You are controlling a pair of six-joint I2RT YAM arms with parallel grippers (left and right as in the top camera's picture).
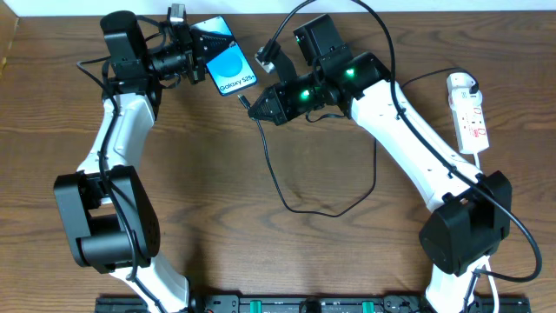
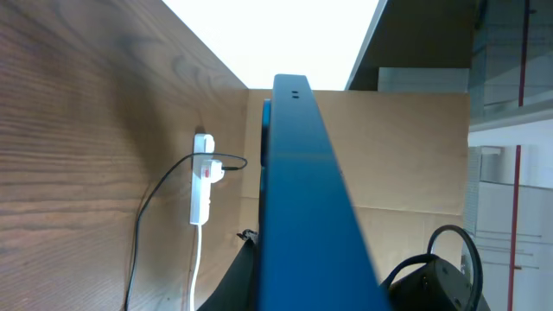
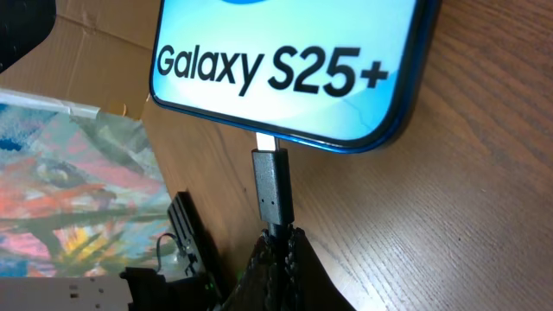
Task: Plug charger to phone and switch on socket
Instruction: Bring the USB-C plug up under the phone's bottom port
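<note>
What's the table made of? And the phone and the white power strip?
The table looks like matte brown wood, grain lines showing, though maybe only a wood-look top. The phone front looks like smooth glossy glass, its rim shiny blue. The power strip looks like hard white plastic, smooth and plain.

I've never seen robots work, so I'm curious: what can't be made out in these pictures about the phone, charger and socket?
Right wrist view: the phone hides its port behind its own edge, so whether the charger connector is fully in is unclear.
Same view: the top edge cuts off most of the screen.
Overhead and left wrist views: the switches on the socket are too small to read.
</note>
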